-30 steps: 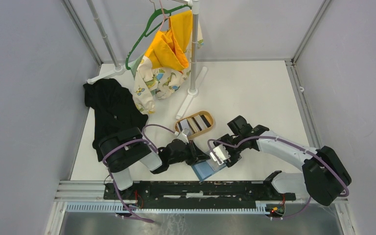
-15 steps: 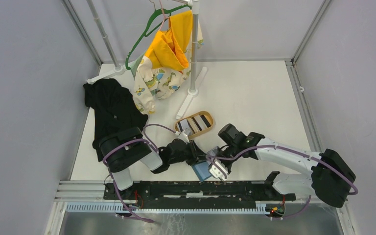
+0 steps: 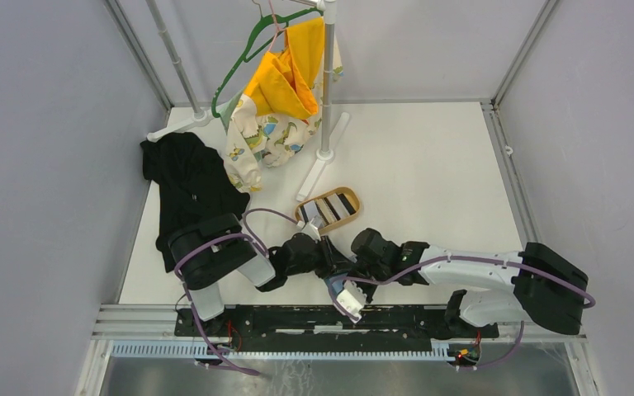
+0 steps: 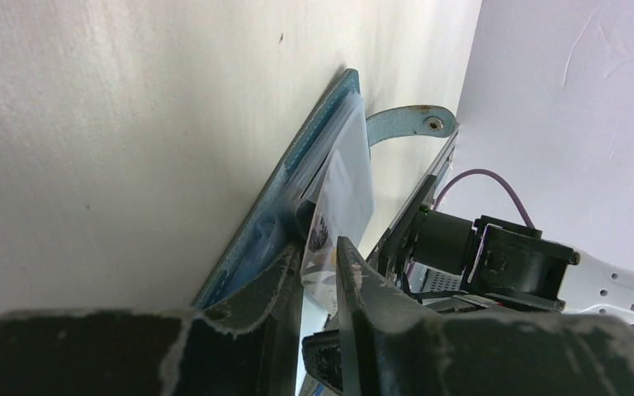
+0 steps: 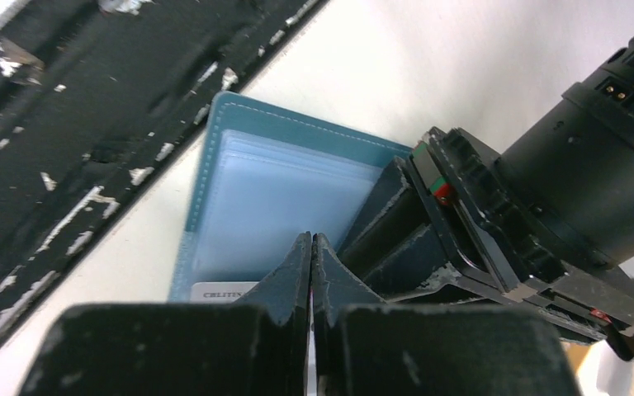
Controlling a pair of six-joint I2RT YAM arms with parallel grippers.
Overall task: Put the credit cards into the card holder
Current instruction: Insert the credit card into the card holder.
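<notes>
Top view: the credit cards lie in a wooden tray just beyond the left gripper. Left wrist: that gripper pinches a clear plastic sleeve of the card holder ahead. Right wrist: the right gripper is pressed together just above the open holder.

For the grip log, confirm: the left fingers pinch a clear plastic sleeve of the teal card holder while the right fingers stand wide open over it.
Not open: the right wrist view shows the right fingers shut over the card holder. The left fingers do pinch a clear plastic sleeve of it.
</notes>
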